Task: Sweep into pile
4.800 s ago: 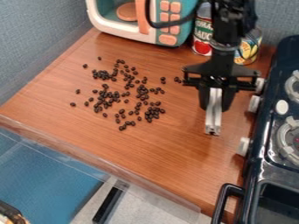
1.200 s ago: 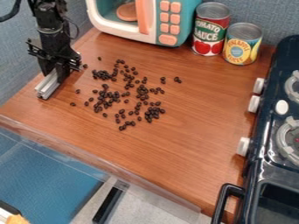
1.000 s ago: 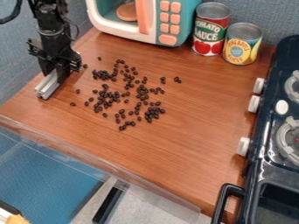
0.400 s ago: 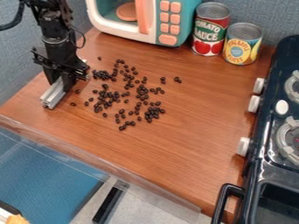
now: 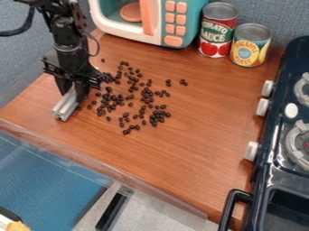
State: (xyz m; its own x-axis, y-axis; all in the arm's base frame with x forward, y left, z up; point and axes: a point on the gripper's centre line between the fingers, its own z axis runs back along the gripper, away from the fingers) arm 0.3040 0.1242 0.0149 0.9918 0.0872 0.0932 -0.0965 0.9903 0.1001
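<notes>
1. Silver bar (image 5: 64, 108): long axis slants; upper end btwn fingers of hand (image 5: 72, 95), free end points down-L in view, out from hand twd near edge of surface (image 5: 199, 126).
2. Dark beans (image 5: 154, 118): group has no one direction; loose spread, roughly top-to-bottom in view. Single beans at mixed angles.
3. Looks: dark beans small, roundish/oval, near-black; denser clumps + strays. Silver bar straight, metallic, w/ dark lengthwise line.
4. Hand: narrow, fingers closed on silver bar, one each side. Bar–surface contact: can't tell.
5. Loc: dark beans on surface, mostly view-R of hand; nearest just beside it, farthest R strays well apart. Red can (image 5: 217, 34) + yellow can (image 5: 250, 47) upright, side by side, up-R of hand.
</notes>
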